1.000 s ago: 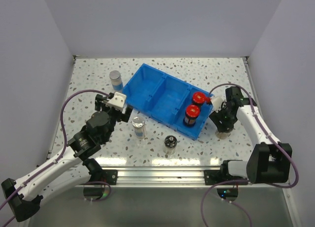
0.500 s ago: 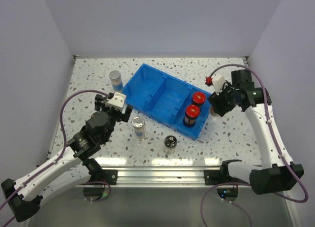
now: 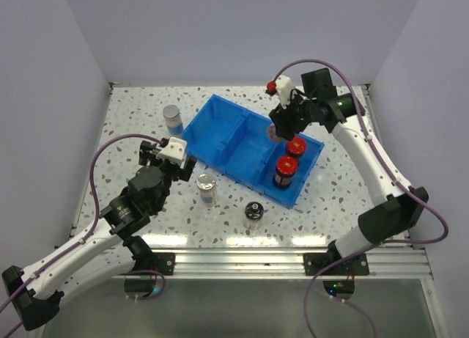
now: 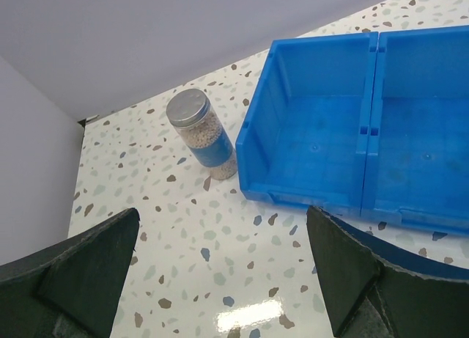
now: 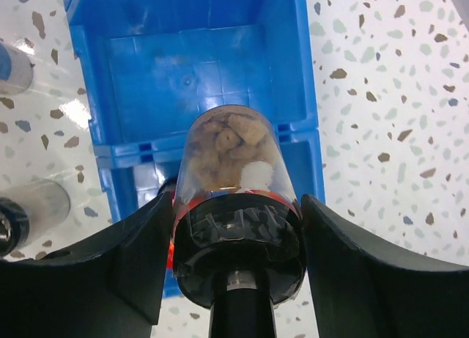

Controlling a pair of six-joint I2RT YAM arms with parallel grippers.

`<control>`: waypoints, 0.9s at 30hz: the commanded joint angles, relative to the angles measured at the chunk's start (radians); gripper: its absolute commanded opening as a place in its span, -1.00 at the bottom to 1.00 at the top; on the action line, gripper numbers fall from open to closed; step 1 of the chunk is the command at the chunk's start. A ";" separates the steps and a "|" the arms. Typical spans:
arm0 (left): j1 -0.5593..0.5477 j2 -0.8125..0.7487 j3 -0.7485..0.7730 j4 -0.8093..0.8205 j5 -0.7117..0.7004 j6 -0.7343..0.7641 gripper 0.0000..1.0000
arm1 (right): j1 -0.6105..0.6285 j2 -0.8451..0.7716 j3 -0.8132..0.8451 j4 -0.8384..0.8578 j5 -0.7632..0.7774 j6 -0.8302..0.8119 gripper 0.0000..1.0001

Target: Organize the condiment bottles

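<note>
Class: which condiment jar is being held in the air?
The clear black-topped jar in the right gripper, above the blue bin; no other jar is held.

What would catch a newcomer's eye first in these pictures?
The bright blue bin in the middle of the table, with two red-capped jars in its right-end compartment. Above the bin, the right pincer is shut on a clear jar with a black shaker top.

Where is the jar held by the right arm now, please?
Top view, right side: the jar hangs between the right fingers above the blue bin, near the red-capped jars.
</note>
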 commanded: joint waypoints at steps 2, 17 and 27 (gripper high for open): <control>-0.001 -0.002 -0.015 0.061 -0.035 0.026 1.00 | 0.024 0.107 0.105 0.126 -0.036 0.033 -1.00; 0.001 -0.011 -0.019 0.068 -0.032 0.028 1.00 | 0.118 0.508 0.339 0.063 0.089 -0.015 -0.95; -0.001 -0.016 -0.019 0.070 -0.018 0.025 1.00 | 0.169 0.627 0.335 0.081 0.236 -0.053 -0.15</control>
